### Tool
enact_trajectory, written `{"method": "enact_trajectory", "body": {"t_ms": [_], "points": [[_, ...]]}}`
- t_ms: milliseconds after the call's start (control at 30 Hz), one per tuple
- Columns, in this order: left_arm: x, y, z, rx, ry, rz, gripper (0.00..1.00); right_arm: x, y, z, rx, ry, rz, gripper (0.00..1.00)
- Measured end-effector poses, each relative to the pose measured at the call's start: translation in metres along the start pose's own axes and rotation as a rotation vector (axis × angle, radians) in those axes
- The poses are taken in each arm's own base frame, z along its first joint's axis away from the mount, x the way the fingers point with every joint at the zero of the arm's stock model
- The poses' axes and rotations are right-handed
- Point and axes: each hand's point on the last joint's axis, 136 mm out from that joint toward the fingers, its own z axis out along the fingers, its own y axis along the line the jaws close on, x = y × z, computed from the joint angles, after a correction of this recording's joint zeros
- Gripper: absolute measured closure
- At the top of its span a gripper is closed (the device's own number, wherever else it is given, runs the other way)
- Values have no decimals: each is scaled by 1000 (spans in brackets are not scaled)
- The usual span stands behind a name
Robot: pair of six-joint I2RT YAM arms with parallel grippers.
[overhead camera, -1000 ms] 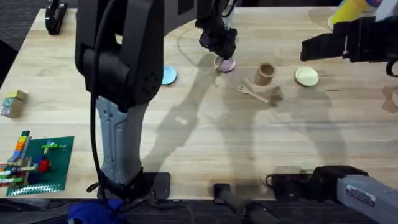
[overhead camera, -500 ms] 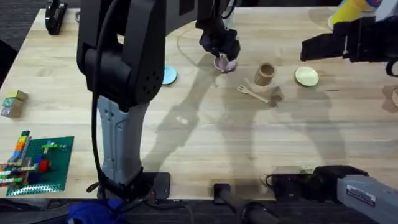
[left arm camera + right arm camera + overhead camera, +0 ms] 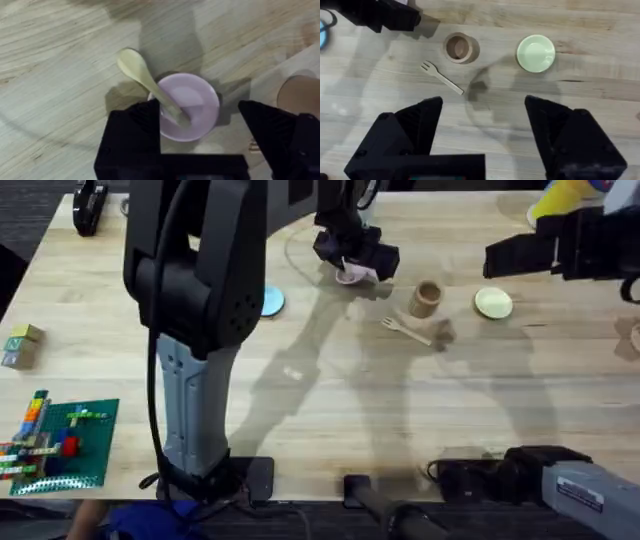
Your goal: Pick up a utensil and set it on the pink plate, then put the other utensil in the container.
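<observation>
Pale wooden utensil (image 3: 145,80); pink plate (image 3: 197,102); tan container (image 3: 461,48).

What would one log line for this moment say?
left gripper: open above pink plate | utensil: resting on plate | fork: on table beside container | right gripper: open

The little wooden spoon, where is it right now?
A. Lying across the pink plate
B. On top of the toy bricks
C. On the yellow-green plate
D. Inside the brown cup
A: in the left wrist view the wooden spoon lies with its handle on the pink plate and its bowl sticking out over the table, between the open fingers of the left gripper.
</observation>
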Motion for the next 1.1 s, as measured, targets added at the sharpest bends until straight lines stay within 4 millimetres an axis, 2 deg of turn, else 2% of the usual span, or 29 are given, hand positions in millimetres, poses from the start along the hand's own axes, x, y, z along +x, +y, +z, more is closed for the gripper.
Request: {"method": "enact_trajectory", "body": {"t_ms": [67, 200, 600, 1100], "points": [[0, 0, -1, 0, -1, -1, 8, 0, 0, 0, 0, 0, 0, 3], [-4, -2, -5, 0, -6, 0, 5, 0, 0, 0, 0, 0, 0, 3], [-26, -13, -44, -5, -26, 8, 5, 0, 0, 0, 0, 0, 0, 3], [4, 11, -80, -175, 106, -30, 5, 0, 0, 0, 0, 0, 0, 3]]}}
